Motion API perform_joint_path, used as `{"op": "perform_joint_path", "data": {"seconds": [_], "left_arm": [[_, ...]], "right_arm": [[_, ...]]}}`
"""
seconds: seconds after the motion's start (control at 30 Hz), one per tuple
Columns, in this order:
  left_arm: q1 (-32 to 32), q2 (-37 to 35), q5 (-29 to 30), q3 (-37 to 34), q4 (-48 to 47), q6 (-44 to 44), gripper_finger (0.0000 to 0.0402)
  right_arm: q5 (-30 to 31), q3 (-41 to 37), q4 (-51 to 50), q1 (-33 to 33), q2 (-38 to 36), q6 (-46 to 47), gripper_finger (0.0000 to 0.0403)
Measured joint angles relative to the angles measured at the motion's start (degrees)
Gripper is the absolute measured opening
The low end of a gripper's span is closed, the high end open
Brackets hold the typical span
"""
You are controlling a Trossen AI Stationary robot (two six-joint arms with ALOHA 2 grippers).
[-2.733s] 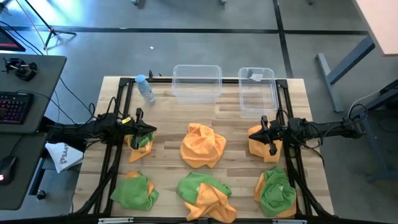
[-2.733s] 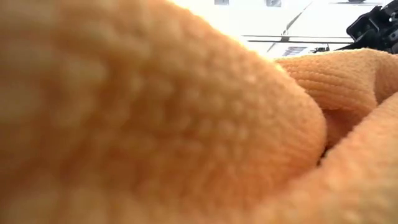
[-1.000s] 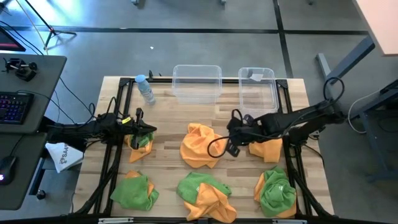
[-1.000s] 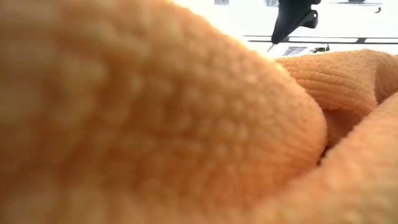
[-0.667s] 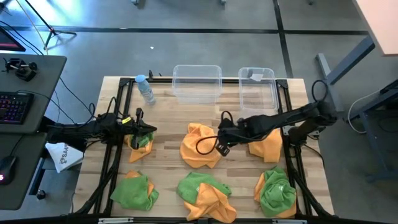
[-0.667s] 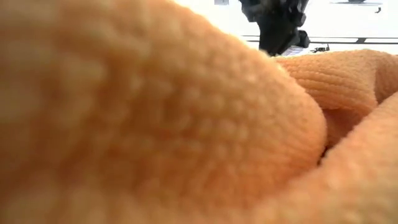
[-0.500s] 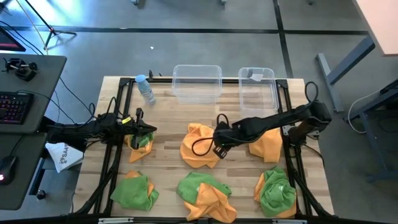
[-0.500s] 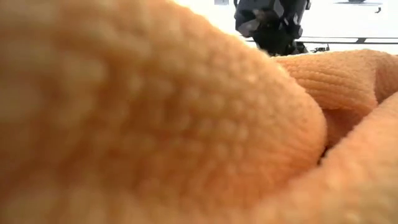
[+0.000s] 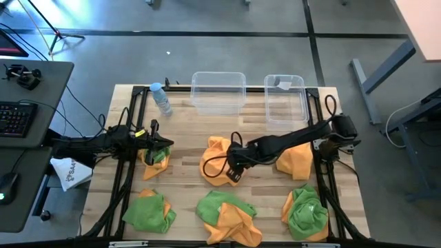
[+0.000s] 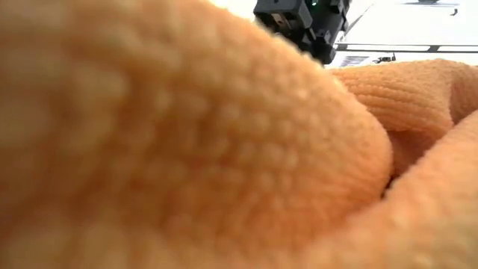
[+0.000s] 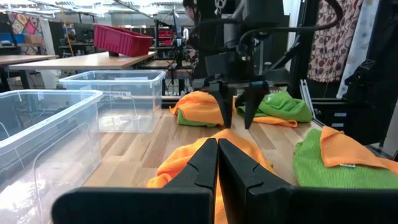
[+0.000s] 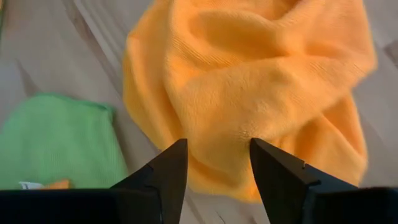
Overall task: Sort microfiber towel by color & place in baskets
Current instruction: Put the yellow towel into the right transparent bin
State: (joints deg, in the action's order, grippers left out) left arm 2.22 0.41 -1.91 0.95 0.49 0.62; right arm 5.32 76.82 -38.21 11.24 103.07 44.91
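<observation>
Jaws apart, the right gripper hovers over the middle orange towel; the left gripper's jaws are together.

Counts, high view. Baskets: two, both clear, at the far edge of the table, namely a wider basket towards the centre and a narrower basket to its right. Towel heaps: six. One is wholly orange: the centre heap. One is mainly orange, with a little green: the right heap. Two are mainly green, each with a little orange: the near-left heap and the near-right heap. Two mix both colours: the left heap and the near-centre heap. The number of single towels within each heap cannot be told. Water bottle: one, far left. Arms: two, a left arm and a right arm.
</observation>
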Motion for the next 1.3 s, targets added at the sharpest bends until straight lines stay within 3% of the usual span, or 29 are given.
{"op": "perform_joint_path", "data": {"seconds": [0.17, 0.5, 0.77, 0.93, 1.1, 1.3], "left_arm": [[0.0, 0.0, 0.0, 0.0, 0.0, 0.0, 0.0], [0.0, 0.0, 0.0, 0.0, 0.0, 0.0, 0.0], [0.0, 0.0, 0.0, 0.0, 0.0, 0.0, 0.0], [0.0, 0.0, 0.0, 0.0, 0.0, 0.0, 0.0], [0.0, 0.0, 0.0, 0.0, 0.0, 0.0, 0.0], [0.0, 0.0, 0.1, 0.0, -0.1, 0.0, 0.0]], "right_arm": [[0.0, 0.0, 1.2, -0.5, 1.9, 0.1, 0.0174], [0.4, -0.1, -6.5, -1.9, 1.6, 3.1, 0.0174], [-0.8, 0.0, 3.4, -1.9, 3.0, 0.4, 0.0174], [-3.1, 0.0, -1.4, -2.2, 5.0, 5.4, 0.0174], [-2.9, -0.1, -3.3, -2.2, 5.7, 4.5, 0.0173], [-2.6, -0.1, 1.7, -2.5, 5.7, 2.2, 0.0128]]}}
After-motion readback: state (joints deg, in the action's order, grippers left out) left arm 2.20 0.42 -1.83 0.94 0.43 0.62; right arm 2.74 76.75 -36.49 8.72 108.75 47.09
